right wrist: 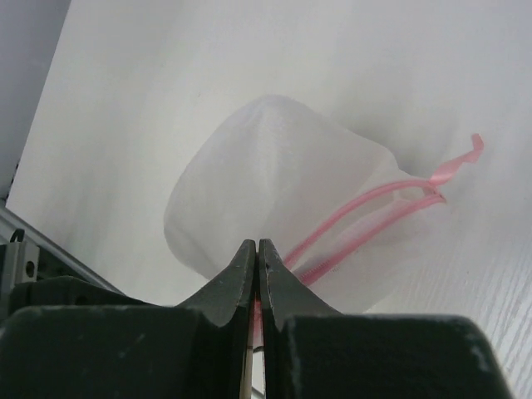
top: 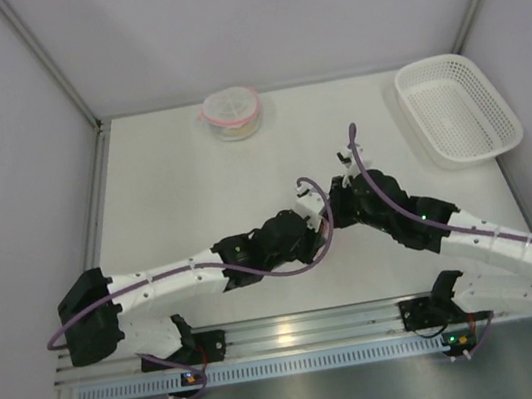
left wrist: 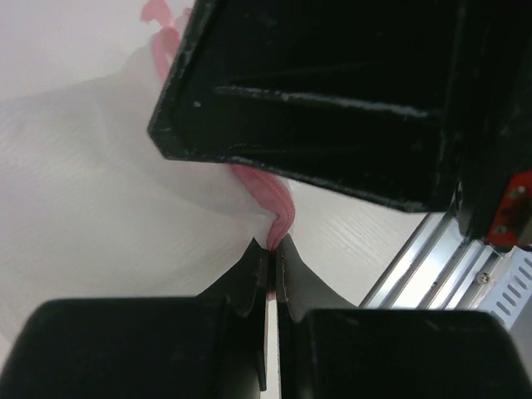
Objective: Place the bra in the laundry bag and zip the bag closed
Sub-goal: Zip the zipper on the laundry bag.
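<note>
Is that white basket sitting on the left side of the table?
No, the white basket sits at the far right of the table.

1. Top view: bright, even overhead light. The pale matte tabletop [top: 184, 192] is nearly washed out; shadows are faint and soft.
2. Glare patch on the brushed silver metal rail [top: 287, 333] at the near edge.
3. Left wrist view: translucent white mesh pouch [left wrist: 91, 191] overexposed, texture barely resolved. Black angular housing [left wrist: 332, 91] close overhead, dark and soft-edged.
4. Right wrist view: right gripper's black fingers [right wrist: 224, 291] out of focus; pouch low in contrast.
</note>
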